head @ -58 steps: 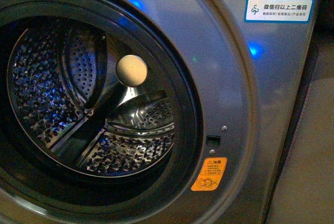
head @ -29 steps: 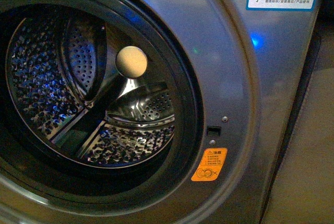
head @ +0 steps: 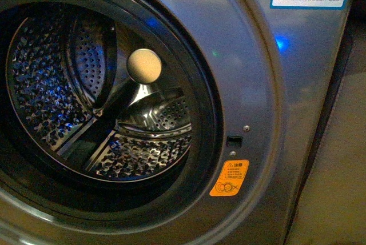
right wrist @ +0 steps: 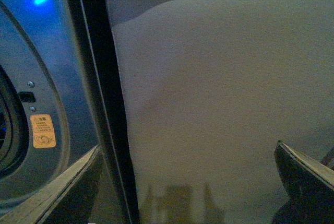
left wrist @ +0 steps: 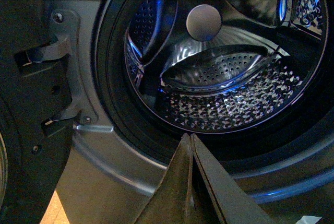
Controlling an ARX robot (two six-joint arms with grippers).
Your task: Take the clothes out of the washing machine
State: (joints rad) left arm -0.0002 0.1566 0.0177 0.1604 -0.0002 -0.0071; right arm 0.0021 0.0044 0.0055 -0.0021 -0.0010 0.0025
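Steel drum (head: pixel 97 113) showing no clothes; I'm expecting limp, light fabric, best pinched at a fold. Left gripper (left wrist: pixel 192 145) clenched empty; right gripper (right wrist: pixel 188 182) spread.

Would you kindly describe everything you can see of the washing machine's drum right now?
The drum is shiny perforated steel, seen through the open round porthole with its black rim. Three raised paddles run towards a pale round cap at the back centre. Blue light glints on the metal. No clothes show in the visible part, and nothing touches it; the left gripper sits outside, below the opening.
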